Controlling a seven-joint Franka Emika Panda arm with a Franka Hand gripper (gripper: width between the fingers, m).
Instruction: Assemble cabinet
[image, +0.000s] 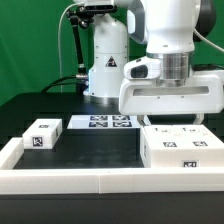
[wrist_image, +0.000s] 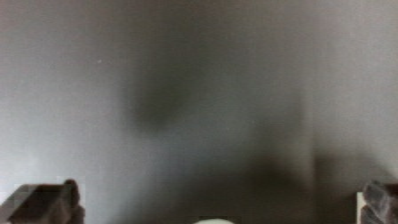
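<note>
The cabinet (image: 181, 149) is a large white box with tag markers on its top and front, standing at the exterior view's right. My gripper (image: 173, 120) hangs straight down just behind it, its hand low and close to the back edge; the fingertips are hard to make out there. In the wrist view the fingers (wrist_image: 43, 203) stand wide apart at the two edges, and the gripper (wrist_image: 214, 202) is open with only a blurred grey surface between them. A small white tagged drawer block (image: 42, 134) lies on the black table at the left.
The marker board (image: 103, 122) lies flat at the back middle, before the robot base (image: 105, 62). A low white border rail (image: 70, 180) runs along the front and left of the black table (image: 95, 148).
</note>
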